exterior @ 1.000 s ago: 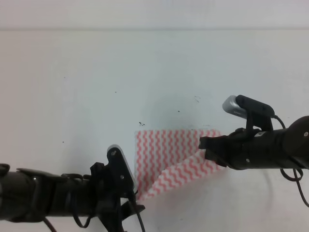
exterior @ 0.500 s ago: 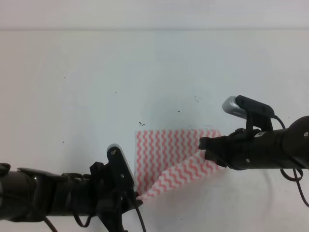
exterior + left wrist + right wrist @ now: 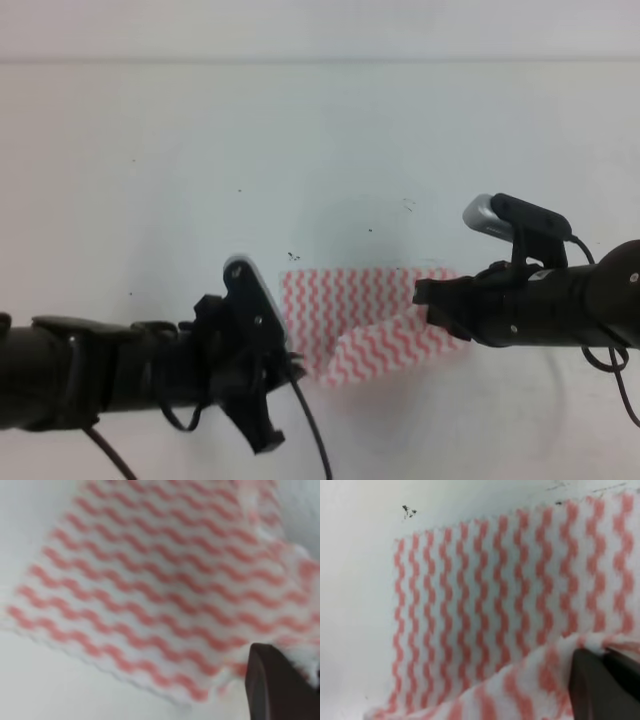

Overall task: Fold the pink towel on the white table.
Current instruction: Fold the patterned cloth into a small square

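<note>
Since the earlier frames, left gripper [image 3: 283,366] has carried the near towel [image 3: 345,310] corner up and forward over the cloth; right gripper [image 3: 428,305] holds its place. Both jaws appear pinched on near-edge corners, lifting that edge clear of the table [image 3: 150,180] for the fold. No writing is legible.

High overview; wrist close-ups of towel [image 3: 360,320]

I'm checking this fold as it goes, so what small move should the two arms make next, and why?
Probably carry the lifted near edge on toward the far edge. The pink towel is only partly doubled over, its near edge raised at the left gripper and right gripper, with its far part flat on the white table.
</note>
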Controlling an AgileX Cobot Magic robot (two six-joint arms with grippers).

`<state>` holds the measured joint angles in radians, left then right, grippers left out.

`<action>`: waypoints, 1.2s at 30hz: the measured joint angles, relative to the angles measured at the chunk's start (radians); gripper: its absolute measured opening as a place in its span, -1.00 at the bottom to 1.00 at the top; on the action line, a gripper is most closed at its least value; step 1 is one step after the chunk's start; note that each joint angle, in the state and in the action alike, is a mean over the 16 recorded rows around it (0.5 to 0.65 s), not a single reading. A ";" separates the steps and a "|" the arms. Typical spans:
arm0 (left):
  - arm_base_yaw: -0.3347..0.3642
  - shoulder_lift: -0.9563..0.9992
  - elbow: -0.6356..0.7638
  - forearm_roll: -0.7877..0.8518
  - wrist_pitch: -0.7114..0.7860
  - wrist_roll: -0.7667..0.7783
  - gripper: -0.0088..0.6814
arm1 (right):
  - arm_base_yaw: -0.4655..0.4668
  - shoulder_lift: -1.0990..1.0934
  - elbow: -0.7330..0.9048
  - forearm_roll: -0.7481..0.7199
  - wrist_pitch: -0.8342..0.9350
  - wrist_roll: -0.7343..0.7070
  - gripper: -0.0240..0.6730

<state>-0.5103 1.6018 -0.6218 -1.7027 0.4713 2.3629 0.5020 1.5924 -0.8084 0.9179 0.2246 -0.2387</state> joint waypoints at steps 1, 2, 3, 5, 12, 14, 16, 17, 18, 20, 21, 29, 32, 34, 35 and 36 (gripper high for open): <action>0.000 -0.001 -0.008 0.000 -0.005 -0.006 -0.98 | 0.000 0.001 0.000 0.000 -0.002 0.000 -0.99; 0.000 -0.002 -0.016 0.000 -0.013 -0.011 -0.98 | 0.000 0.000 0.000 0.000 -0.006 0.000 -0.99; 0.000 -0.002 -0.023 0.000 -0.019 -0.016 -0.98 | 0.000 -0.001 0.000 0.000 -0.010 0.001 -0.99; 0.000 0.001 -0.036 0.005 -0.034 -0.023 -0.98 | 0.000 -0.002 0.000 0.001 -0.018 0.002 -0.99; 0.000 0.028 -0.069 0.010 -0.076 -0.039 -0.99 | -0.001 0.004 0.000 0.001 -0.039 0.003 -0.99; 0.000 0.037 -0.076 0.010 -0.087 -0.048 -0.99 | -0.001 0.011 0.000 0.001 -0.046 0.003 -0.99; 0.000 0.046 -0.083 0.015 -0.098 -0.056 -0.99 | -0.002 0.018 0.000 0.001 -0.052 0.003 -0.99; 0.000 0.050 -0.087 0.015 -0.103 -0.061 -0.99 | -0.002 0.021 0.000 0.002 -0.055 0.003 -0.99; 0.000 0.054 -0.090 0.010 -0.107 -0.065 -0.99 | -0.002 0.025 0.000 0.001 -0.057 0.003 -0.99; 0.000 0.062 -0.098 0.010 -0.116 -0.074 -0.99 | -0.004 0.033 0.000 0.002 -0.061 0.003 -0.99; 0.000 0.066 -0.101 0.010 -0.121 -0.079 -0.99 | -0.005 0.037 0.000 0.002 -0.063 0.003 -0.99; 0.001 0.084 -0.131 -0.005 -0.151 -0.109 -0.99 | -0.034 0.061 0.000 0.003 -0.070 0.002 -0.99; 0.001 0.089 -0.141 0.000 -0.156 -0.106 -0.99 | -0.047 0.063 0.000 0.003 -0.070 0.002 -0.99; 0.001 0.090 -0.147 0.000 -0.157 -0.104 -0.99 | -0.055 0.063 0.000 0.003 -0.070 0.002 -0.99; 0.001 0.090 -0.150 -0.005 -0.157 -0.103 -0.99 | -0.058 0.065 0.000 0.003 -0.070 0.001 -0.99; 0.001 0.091 -0.153 -0.005 -0.157 -0.102 -0.99 | -0.062 0.065 0.000 0.003 -0.070 0.001 -0.99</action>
<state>-0.5096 1.6925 -0.7753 -1.7075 0.3139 2.2607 0.4398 1.6575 -0.8087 0.9205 0.1550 -0.2374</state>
